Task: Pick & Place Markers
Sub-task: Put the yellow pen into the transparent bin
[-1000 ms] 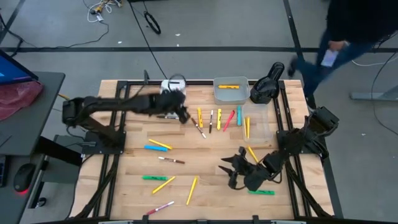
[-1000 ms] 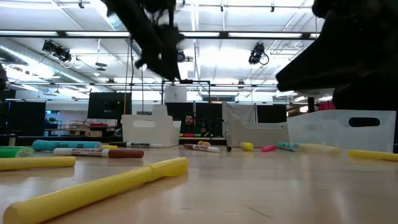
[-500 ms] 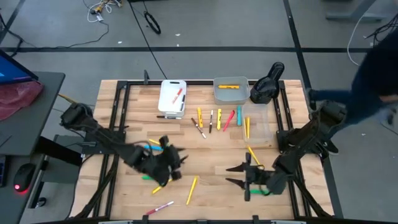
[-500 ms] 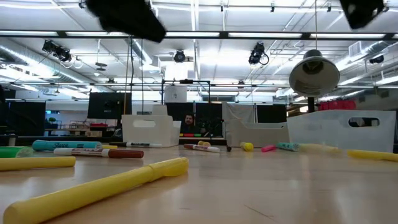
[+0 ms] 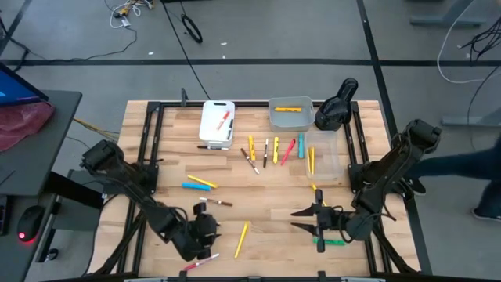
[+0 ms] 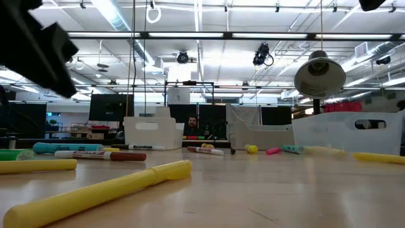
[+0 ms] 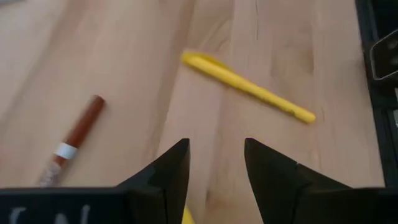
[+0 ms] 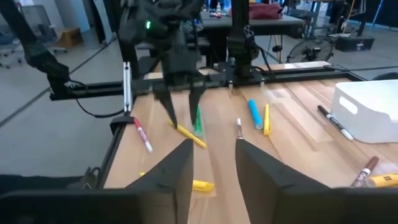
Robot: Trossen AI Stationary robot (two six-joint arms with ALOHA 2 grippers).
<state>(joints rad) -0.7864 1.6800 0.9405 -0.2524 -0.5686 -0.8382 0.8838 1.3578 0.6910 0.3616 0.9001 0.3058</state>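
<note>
Left end effector (image 5: 205, 229) low at the near left of the bench (image 5: 258, 200), fingers parted around nothing, above a yellow marker (image 5: 200, 233). Right end effector (image 5: 307, 222) near right, fingers spread and empty, beside a green marker (image 5: 329, 242). Markers (image 5: 273, 150) scattered: a row mid-far, others near left. One red in the white bin (image 5: 217, 122), a yellow one in the grey bin (image 5: 291, 114).

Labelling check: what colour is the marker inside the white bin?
Red. The marker lies in the white bin; the high view shows it best.
</note>
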